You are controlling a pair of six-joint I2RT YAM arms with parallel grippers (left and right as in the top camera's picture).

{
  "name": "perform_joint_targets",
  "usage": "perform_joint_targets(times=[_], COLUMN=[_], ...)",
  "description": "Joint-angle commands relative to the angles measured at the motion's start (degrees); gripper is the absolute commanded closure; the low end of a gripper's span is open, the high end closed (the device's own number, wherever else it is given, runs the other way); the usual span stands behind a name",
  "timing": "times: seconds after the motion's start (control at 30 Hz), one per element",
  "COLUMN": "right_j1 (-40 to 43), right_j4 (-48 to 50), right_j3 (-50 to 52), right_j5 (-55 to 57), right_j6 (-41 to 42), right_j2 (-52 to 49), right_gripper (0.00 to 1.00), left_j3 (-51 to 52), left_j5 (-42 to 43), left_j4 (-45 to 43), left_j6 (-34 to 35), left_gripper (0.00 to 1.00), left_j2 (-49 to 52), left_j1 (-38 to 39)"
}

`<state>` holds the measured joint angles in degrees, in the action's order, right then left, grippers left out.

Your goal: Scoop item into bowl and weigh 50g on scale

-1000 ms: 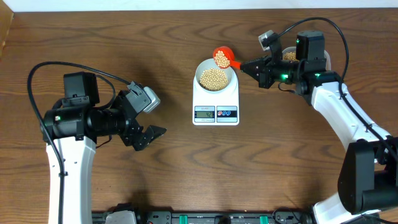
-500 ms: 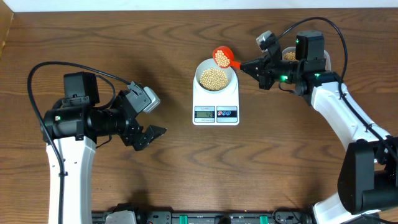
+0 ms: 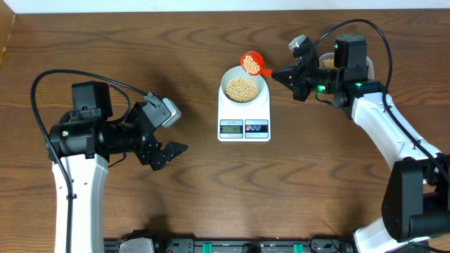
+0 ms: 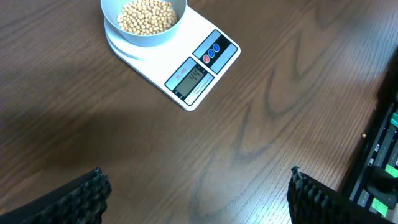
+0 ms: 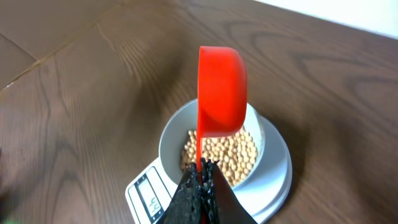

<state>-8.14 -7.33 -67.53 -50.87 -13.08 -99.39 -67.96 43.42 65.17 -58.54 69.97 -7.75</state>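
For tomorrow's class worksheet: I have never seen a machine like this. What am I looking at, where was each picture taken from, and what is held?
Two robot arms sit at a wooden table. One picture looks down from above; the other two come from wrist cameras. On the table stands a white scale carrying a pale bowl of beans. The right gripper is shut on the handle of a red scoop, which has beans in it and is tilted above the bowl. The left gripper is open and empty, off to the side.
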Motion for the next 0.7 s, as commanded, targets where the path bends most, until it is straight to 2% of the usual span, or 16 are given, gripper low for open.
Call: perform_joint_targets(times=[0.0, 0.53, 0.67], right_j1=[-0.70, -1.38, -1.38], right_j4=[0.28, 0.72, 1.95], right_j3=[0.04, 0.04, 0.04], right_j5=[-0.37, 0.87, -2.34], right_j6=[-1.14, -0.26, 0.57], right_j2=[-0.70, -1.01, -0.79], right_gripper=[0.99, 0.99, 0.99], left_j3=[-1.53, -1.55, -1.53], left_j5=[0.92, 0.92, 0.92], left_j4=[0.17, 0.17, 0.17], left_j6=[-0.76, -0.76, -0.76], left_gripper=[0.07, 0.07, 0.07], left_j2=[-0.37, -0.37, -0.37], left_j1=[0.11, 0.11, 0.11])
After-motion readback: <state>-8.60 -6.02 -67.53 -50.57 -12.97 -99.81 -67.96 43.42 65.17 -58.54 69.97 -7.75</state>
